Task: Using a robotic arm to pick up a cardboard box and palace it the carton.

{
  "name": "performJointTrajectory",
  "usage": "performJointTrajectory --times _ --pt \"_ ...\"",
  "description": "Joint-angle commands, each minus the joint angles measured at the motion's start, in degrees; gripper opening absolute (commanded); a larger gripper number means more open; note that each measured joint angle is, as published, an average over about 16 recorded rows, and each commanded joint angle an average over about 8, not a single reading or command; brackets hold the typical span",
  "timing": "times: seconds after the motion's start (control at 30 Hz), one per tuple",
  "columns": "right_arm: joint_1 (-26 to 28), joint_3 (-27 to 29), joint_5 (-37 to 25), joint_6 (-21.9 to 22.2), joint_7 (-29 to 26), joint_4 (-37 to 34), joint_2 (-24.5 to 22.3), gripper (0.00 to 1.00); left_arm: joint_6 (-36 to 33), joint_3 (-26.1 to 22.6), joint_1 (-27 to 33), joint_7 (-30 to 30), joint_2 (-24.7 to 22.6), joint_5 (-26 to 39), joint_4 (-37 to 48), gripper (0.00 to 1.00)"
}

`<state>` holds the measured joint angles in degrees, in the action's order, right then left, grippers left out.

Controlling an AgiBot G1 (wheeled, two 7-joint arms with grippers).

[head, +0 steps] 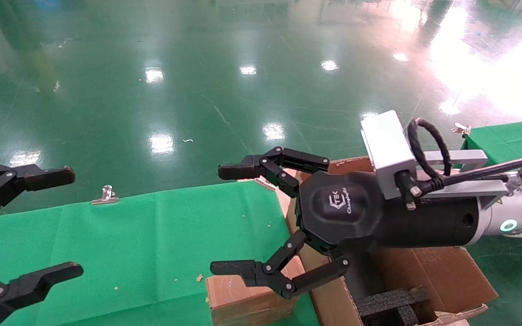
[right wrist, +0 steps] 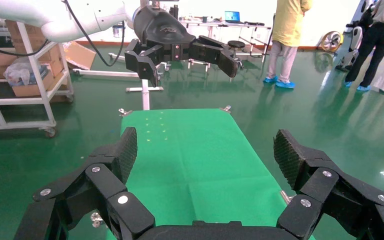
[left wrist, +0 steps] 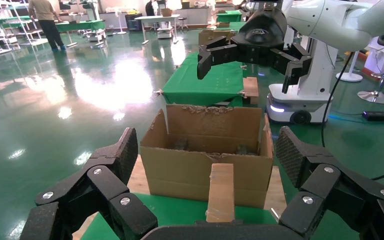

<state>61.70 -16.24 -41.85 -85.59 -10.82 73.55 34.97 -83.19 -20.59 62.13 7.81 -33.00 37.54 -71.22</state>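
Right claw [head: 224,219] spread wide above cardboard box [head: 243,296] beside carton [head: 442,276] edge.

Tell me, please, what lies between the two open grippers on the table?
In the head view, green cloth with a small metal clip on its edge lies between the left gripper and the right gripper; the cardboard box sits below the right one.

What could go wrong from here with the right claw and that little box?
1. The right claw hangs open and empty above the cardboard box, which lies against the carton wall, so one finger may catch that wall on the way down.
2. The box sits in from the near edge of the green table, but a hard nudge could still push it off.
3. The left claw, open at the far left, seems out of the way.
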Motion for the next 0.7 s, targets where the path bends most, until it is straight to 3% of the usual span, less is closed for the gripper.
performJointTrajectory --times 0.03,0.47,0.5,0.7 --pt "0.0 0.0 0.0 0.0 0.0 0.0 0.0 1.0 0.0 0.0 0.0 0.0 0.0 0.0 0.0 1.0" --pt "0.0 0.0 0.0 0.0 0.0 0.0 0.0 1.0 0.0 0.0 0.0 0.0 0.0 0.0 0.0 1.0" --pt "0.0 0.0 0.0 0.0 0.0 0.0 0.0 1.0 0.0 0.0 0.0 0.0 0.0 0.0 0.0 0.95" --pt "0.0 0.0 0.0 0.0 0.0 0.0 0.0 1.0 0.0 0.0 0.0 0.0 0.0 0.0 0.0 0.2"
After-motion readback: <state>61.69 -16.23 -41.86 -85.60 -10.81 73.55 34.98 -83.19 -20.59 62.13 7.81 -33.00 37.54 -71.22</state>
